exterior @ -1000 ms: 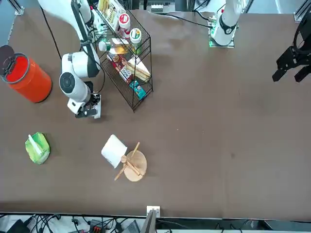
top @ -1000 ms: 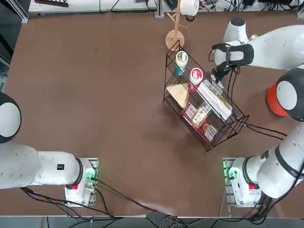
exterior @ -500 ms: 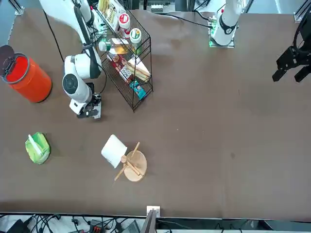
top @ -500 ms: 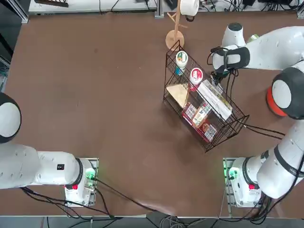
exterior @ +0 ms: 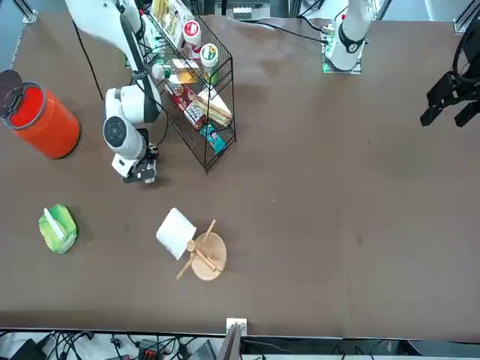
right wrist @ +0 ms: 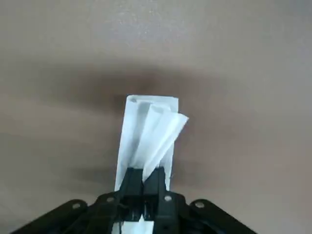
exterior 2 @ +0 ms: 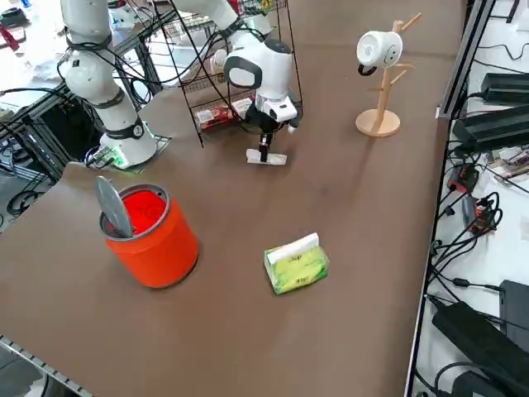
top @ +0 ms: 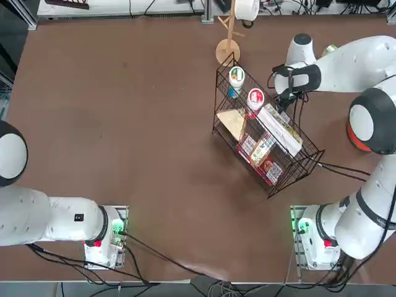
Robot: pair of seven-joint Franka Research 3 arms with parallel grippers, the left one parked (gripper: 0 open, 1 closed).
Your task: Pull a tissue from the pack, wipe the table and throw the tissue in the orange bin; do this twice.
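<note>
White tissue point(right wrist: 150, 139) is pinched in the fingers point(right wrist: 144, 176) of the right arm, low over the brown table point(exterior 2: 347, 347), near the wire basket point(exterior: 234, 97). This looks like a wipe in progress; which of the two rounds it belongs to I cannot tell. Throwing this tissue away is left, and perhaps a second round. The green pack point(exterior 2: 297, 266) lies well apart from the fingers, with another tissue sticking out, ready to pull. The orange bin point(exterior 2: 157, 248) stands with its lid point(exterior 2: 114, 207) up; the raised lid could catch the tissue on its way in. The basket hems in the wipe on one side, and the wooden stand point(exterior 2: 383, 103) with its mug point(exterior 2: 379, 50) is beyond the pack.
</note>
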